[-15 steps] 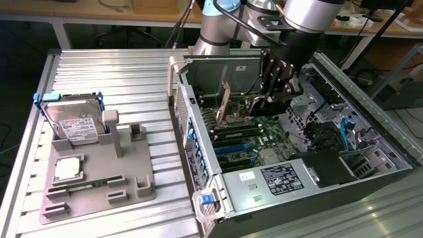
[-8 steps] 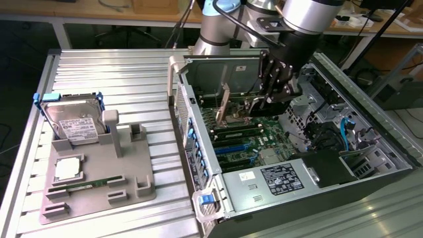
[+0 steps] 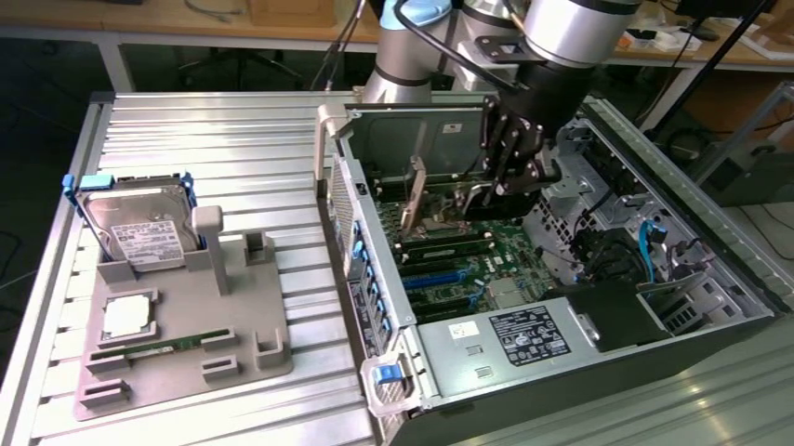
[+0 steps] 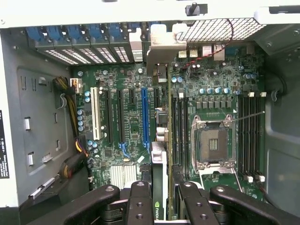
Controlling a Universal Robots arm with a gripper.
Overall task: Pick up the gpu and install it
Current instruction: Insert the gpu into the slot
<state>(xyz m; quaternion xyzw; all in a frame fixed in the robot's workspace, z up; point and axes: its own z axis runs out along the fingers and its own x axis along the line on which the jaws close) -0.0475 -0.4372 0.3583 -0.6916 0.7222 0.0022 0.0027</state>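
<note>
the dark fingers (image 4: 139,201) of my pincer (image 4: 161,202) sit closest to the wrist camera, drawn narrow and clamped on the gpu (image 4: 158,161), which i hold on edge so that i see it as a thin strip running away from me. its silvery end bracket (image 4: 161,47) reaches the rear wall of the computer case (image 3: 694,232), next to the row of blue slot clips (image 4: 75,33). beneath the card lies the green motherboard (image 4: 129,124); the card runs just beside the long blue slot (image 4: 145,117) on one side and the dark memory slots (image 4: 180,136) on the other, with the open cpu socket (image 4: 213,143) beyond those. i cannot tell whether the card's lower edge touches the board. in the exterior view my pincer (image 3: 503,186) hangs inside the open case with the gpu (image 3: 453,200) in its grip, well above the power supply (image 3: 527,334). on the ribbed metal tabletop (image 3: 211,130), at the exterior view's left, a grey holder (image 3: 186,358) carries a hard drive (image 3: 137,228) with blue rails standing upright, a silvery square chip (image 3: 128,316) and a narrow green memory stick (image 3: 162,346).
</note>
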